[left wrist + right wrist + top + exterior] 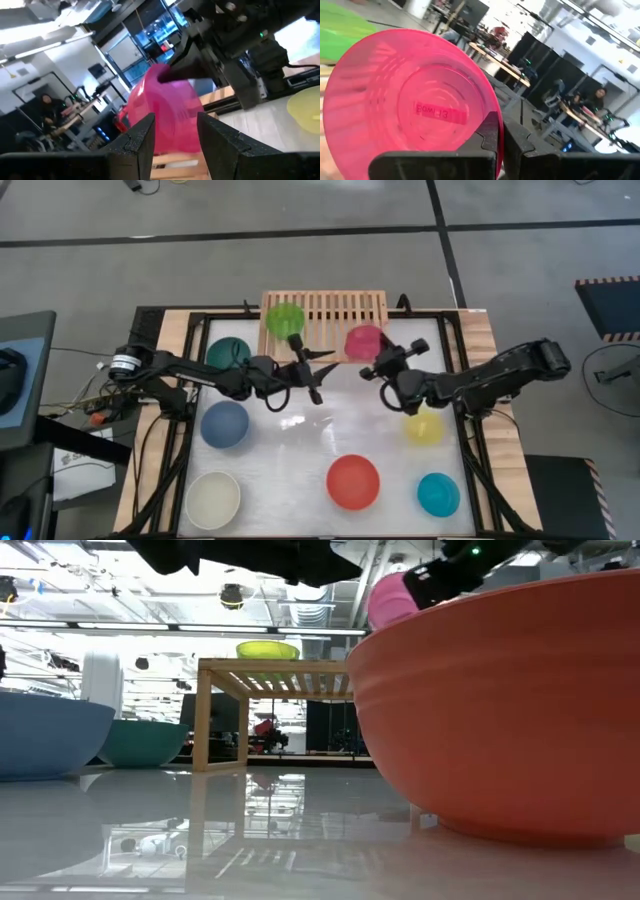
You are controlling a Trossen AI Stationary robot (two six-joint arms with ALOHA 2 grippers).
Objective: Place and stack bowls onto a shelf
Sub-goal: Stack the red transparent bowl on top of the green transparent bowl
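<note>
The right gripper [378, 367] has its jaws pinched on the rim of the pink bowl [364, 341], held tilted over the shelf [325, 308] beside the lime green bowl [285, 318]. Level it before release. The left gripper [312, 375] waits nearby, jaws parted and empty.

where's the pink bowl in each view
high: pink bowl at the wooden shelf's right end.
low: top, above the red bowl.
left wrist: centre, beyond the left pincer.
right wrist: fills the left, clamped in the right pincer.
Shared landmark: that right pincer.
</note>
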